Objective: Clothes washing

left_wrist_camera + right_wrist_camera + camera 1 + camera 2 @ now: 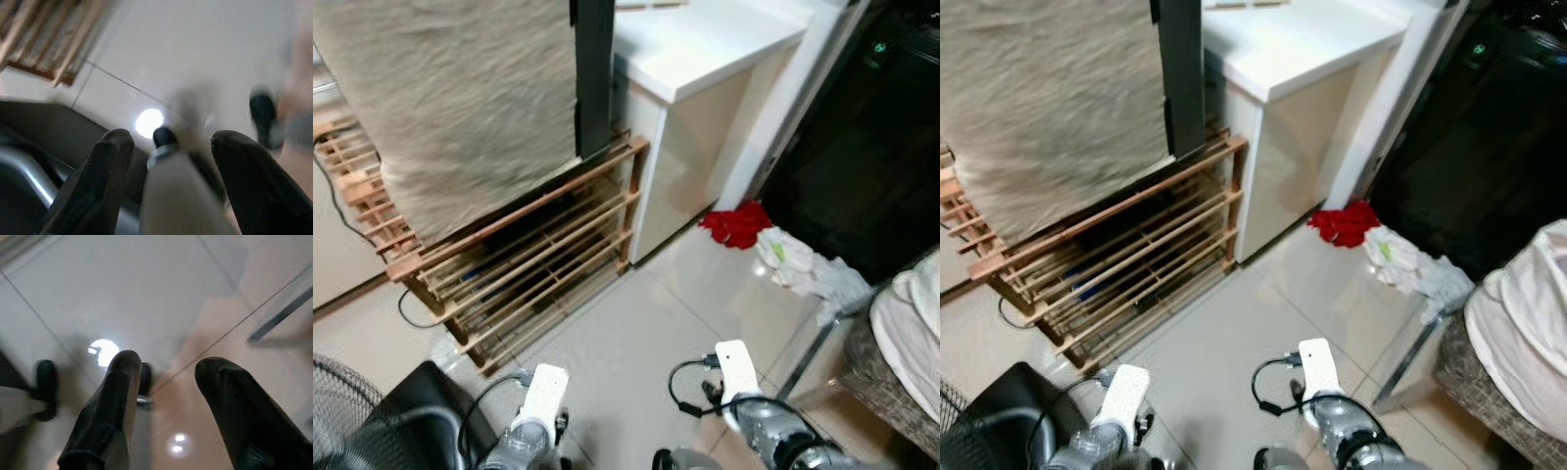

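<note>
1. The step in hand looked like the approach: the clothes to be washed lay on the tiled floor [636, 333] ahead, and neither arm had reached for them.
2. A red garment [736, 224] lay crumpled at the foot of the white cabinet [695, 108], and just beside it, toward the robot's right, sat a pale heap of laundry [803, 269] with a greenish patch.
3. The left pincer [171, 161] hung low over the floor, its two black fingers spread apart and holding nothing.
4. The right pincer [166, 382] hung likewise above the glossy tile, fingers parted and empty.
5. Judging by this, the next move called for stepping closer, bending down, and lowering one pincer onto the red garment or the pale heap, both still well apart from the arms.
6. A wooden slatted rack [529, 264] stood to the left with a beige rug [450, 108] draped over it; a black appliance stood to the right of the cabinet.
7. Near the right arm, a grey upholstered seat with pale cloth [913, 328] on top and a slanting metal leg [813, 348] narrowed the path and could catch that arm.
8. A fan [342, 411] and a black object [411, 411] crowded the left side.
</note>
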Robot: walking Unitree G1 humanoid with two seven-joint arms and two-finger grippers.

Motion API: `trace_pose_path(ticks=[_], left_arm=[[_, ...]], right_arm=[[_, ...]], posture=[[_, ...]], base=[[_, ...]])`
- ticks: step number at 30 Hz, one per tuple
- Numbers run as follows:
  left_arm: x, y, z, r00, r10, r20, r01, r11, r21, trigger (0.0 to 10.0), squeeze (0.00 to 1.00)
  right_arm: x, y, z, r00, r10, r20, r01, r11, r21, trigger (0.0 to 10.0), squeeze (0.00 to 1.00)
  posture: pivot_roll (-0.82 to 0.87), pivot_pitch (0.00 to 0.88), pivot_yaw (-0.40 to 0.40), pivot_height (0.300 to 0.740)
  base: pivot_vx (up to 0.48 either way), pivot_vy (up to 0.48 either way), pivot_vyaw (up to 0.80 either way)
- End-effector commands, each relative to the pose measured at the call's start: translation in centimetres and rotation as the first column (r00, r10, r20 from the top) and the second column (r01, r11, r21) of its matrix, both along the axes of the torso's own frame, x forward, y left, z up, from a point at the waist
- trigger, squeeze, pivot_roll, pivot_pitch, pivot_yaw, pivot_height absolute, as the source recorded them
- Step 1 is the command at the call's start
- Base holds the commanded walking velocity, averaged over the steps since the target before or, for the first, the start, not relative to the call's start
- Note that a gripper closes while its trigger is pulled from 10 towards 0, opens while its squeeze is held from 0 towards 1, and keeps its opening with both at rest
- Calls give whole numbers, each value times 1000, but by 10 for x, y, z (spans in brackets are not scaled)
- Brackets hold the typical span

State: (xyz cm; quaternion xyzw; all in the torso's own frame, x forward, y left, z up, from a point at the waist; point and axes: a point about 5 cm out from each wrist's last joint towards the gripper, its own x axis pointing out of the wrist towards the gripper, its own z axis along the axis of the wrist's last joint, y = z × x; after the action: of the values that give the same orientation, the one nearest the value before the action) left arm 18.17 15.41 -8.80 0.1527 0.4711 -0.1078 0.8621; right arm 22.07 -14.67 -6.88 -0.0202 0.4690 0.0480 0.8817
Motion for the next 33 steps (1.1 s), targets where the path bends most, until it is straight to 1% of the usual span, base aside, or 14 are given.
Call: trace_pose_path(ticks=[1, 4, 6, 8, 12, 14, 15, 16, 18, 19, 21, 26, 28, 33], left_arm=[[-8, -8, -4, 990, -136, -42, 137, 991, 4, 10000, 0], [-6, -8, -3, 994, -96, -43, 95, 995, -23, 10000, 0], [-1, -7, -1, 998, -55, -25, 54, 997, -49, 10000, 0], [0, -7, 0, 999, -49, -21, 48, 998, -51, 10000, 0], [10, 8, 5, 999, 36, 11, -36, 999, -34, 10000, 0], [13, 17, 7, 993, 113, 23, -112, 993, -35, 10000, 0], [13, 17, 7, 993, 113, 23, -112, 993, -35, 10000, 0], [16, 24, 9, 980, 194, 36, -192, 980, -48, 10000, 0], [20, 39, 13, 940, 336, 60, -331, 941, -74, 10000, 0], [22, 49, 16, 899, 432, 70, -425, 900, -96, 10000, 0], [22, 49, 16, 899, 432, 70, -425, 900, -96, 10000, 0], [23, 55, 17, 857, 510, 70, -500, 857, -124, 10000, 0], [24, 55, 18, 842, 536, 68, -524, 841, -137, 10000, 0], [26, 54, 19, 842, 534, 71, -522, 842, -140, 10000, 0]], right_arm=[[-5, -8, -3, 995, -98, -31, 98, 995, 14, 10000, 0], [-5, -7, -3, 996, -87, -29, 88, 996, 19, 10000, 0], [-3, -8, -2, 994, -104, -20, 105, 994, 34, 10000, 0], [-2, -7, -1, 994, -105, -18, 106, 994, 37, 10000, 0], [3, -5, 2, 996, -92, 7, 92, 995, 41, 10000, 0], [4, -4, 3, 996, -91, 11, 90, 995, 43, 10000, 0], [4, -4, 3, 996, -91, 11, 90, 995, 43, 10000, 0], [6, -4, 3, 996, -86, 18, 85, 995, 43, 10000, 0], [9, -4, 6, 995, -93, 34, 91, 995, 48, 10000, 0], [12, -4, 7, 994, -105, 42, 103, 993, 51, 10000, 0], [12, -4, 7, 994, -105, 42, 103, 993, 51, 10000, 0], [14, -1, 9, 983, -183, 15, 181, 977, 112, 10000, 0], [15, 1, 9, 984, -179, 17, 176, 978, 116, 10000, 0], [19, 4, 11, 988, -148, 36, 144, 984, 107, 10000, 0]], posture=[[22, 125, -87, 740], [17, 122, -85, 740], [8, 112, -77, 740], [8, 112, -77, 740], [5, 107, -76, 740], [5, 104, -76, 740], [5, 104, -76, 740], [5, 101, -76, 740], [5, 98, -78, 740], [8, 93, -81, 740], [8, 93, -81, 740], [16, 89, -84, 740], [16, 89, -84, 740], [15, 88, -83, 740]], base=[[0, 0, 0], [0, 0, 0], [0, 0, 0], [0, 0, 0], [0, 0, 0], [0, 0, 0], [0, 0, 0], [0, 0, 0], [0, 0, 0], [0, 0, 0], [0, 0, 0], [0, 0, 0], [0, 0, 0], [0, 0, 0]])
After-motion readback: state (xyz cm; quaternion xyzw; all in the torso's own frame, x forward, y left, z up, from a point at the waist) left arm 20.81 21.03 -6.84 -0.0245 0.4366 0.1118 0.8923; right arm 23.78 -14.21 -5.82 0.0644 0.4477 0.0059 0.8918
